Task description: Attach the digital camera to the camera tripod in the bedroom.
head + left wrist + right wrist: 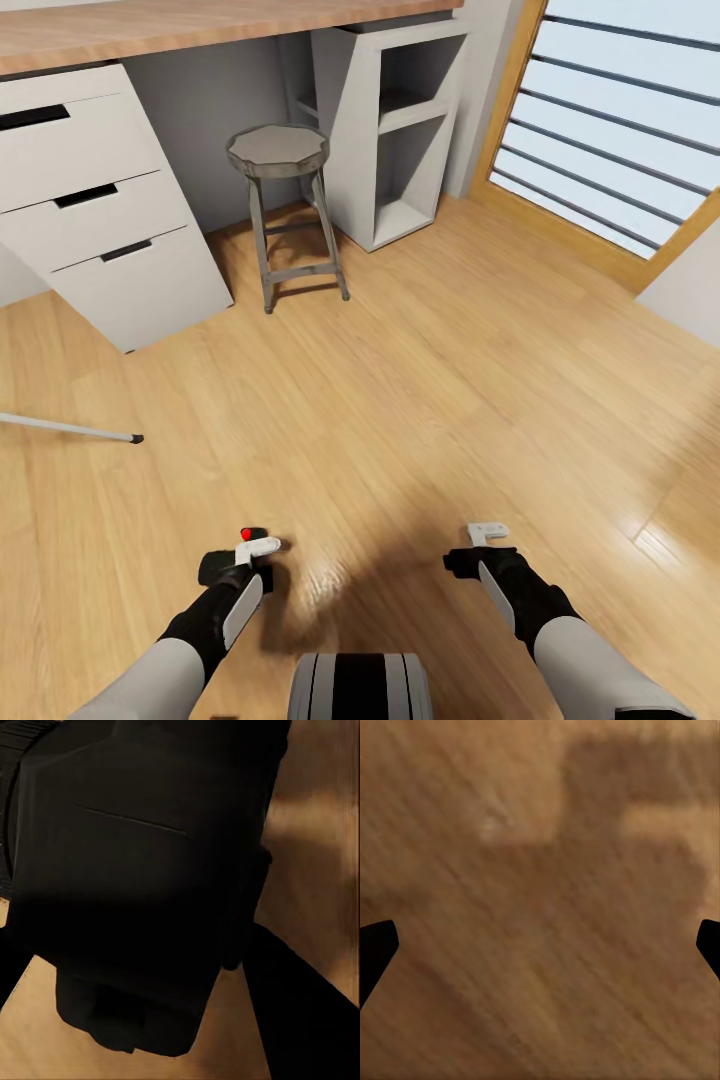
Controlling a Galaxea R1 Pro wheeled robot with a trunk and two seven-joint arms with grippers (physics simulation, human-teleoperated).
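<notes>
The digital camera (pixel 252 534), small and black with a red button on top, sits low over the wood floor in my left gripper (pixel 256 546), which is shut on it. In the left wrist view its dark body (pixel 142 870) is pressed close to the lens. One silver leg of the camera tripod (pixel 70 428), ending in a black foot, reaches in from the left edge; the remainder of the stand is out of view. My right gripper (pixel 488 535) hovers over bare floor, open, its two black fingertips wide apart (pixel 540 945) with nothing between them.
Ahead stand a white drawer unit (pixel 95 200) under a wood desktop (pixel 200 25), a grey metal stool (pixel 285 205) and a white open shelf (pixel 395 130). A wood-framed slatted window (pixel 610 130) fills the right. Open plank floor (pixel 430 380) lies between.
</notes>
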